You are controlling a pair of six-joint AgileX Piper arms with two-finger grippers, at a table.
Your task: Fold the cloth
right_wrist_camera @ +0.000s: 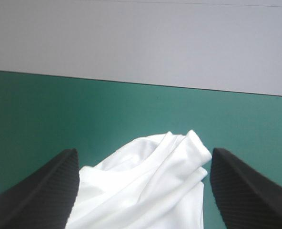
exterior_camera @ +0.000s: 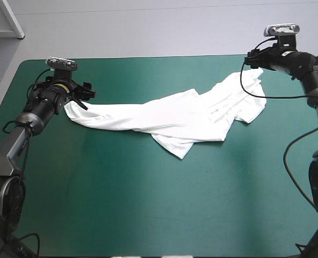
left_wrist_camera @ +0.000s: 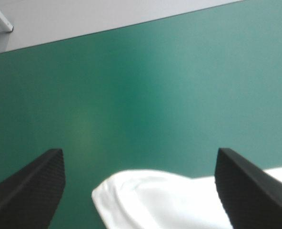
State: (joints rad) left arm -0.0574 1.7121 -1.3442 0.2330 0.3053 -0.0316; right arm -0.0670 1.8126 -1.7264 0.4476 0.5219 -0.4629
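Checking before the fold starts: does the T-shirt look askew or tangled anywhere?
Yes. The T-shirt isn't flat: it lies twisted and bunched in a slanting band, one end below the open left claw, the other below the open right claw.

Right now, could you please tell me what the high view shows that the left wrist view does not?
Only the high view shows the whole T-shirt, a crumpled band running to the right gripper at its other end. Both views show the left gripper open. Both show the T-shirt's rounded end at the left gripper, on the teal-green cover.
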